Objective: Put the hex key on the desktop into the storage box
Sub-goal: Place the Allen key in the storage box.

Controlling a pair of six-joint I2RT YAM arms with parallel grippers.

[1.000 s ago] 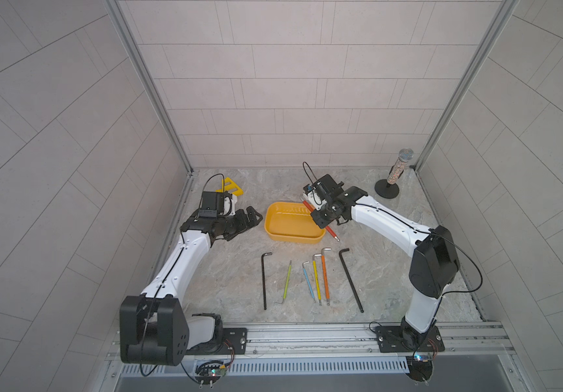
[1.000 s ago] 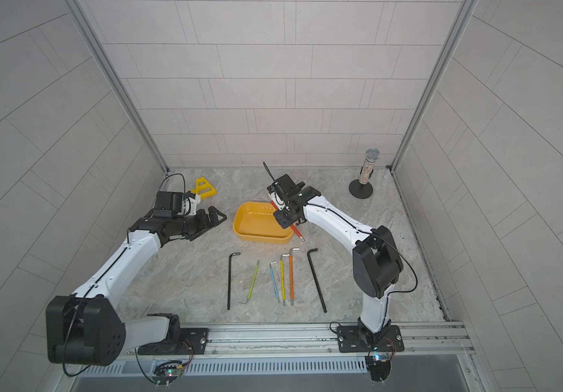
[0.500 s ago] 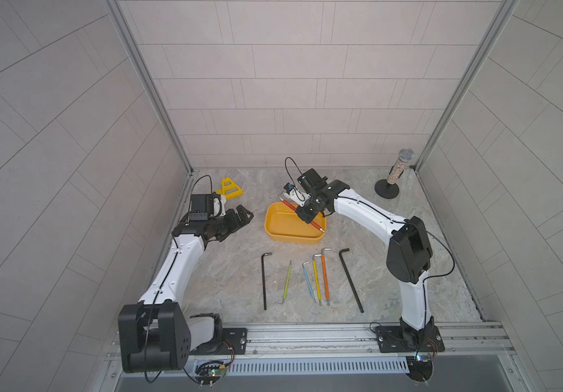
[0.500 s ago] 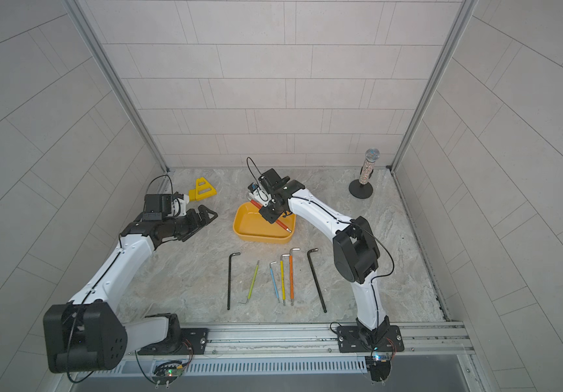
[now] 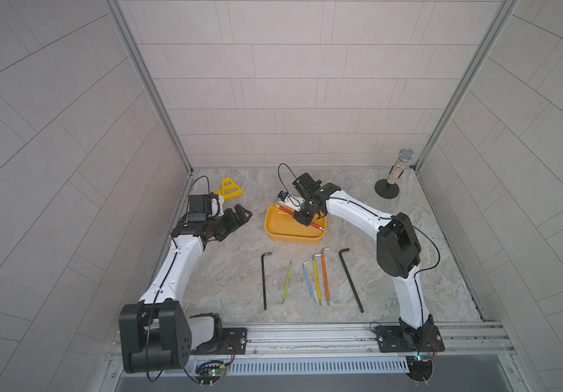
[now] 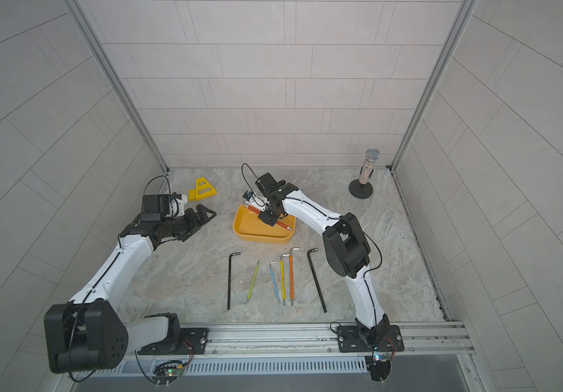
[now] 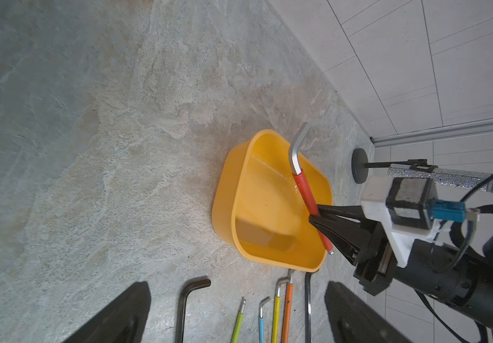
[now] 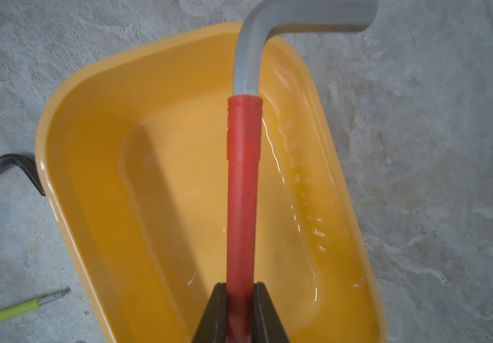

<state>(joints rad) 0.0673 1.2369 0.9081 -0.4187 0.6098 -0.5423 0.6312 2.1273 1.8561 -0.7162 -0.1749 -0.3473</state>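
Swung over storage box (image 5: 290, 238), right pincer (image 5: 302, 219) grips red hex key (image 8: 243, 178).

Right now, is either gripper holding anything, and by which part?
The right gripper grips the red hex key on its red sleeve. The left gripper holds nothing.

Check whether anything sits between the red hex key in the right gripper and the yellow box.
Nothing visible. The right gripper holds the red hex key over the yellow box, whose floor is bare; the key's bent end overhangs its rim.

Pale tiled walls (image 5: 290, 85), aluminium corner posts (image 5: 147, 85), metal front rail (image 5: 307, 334), even light
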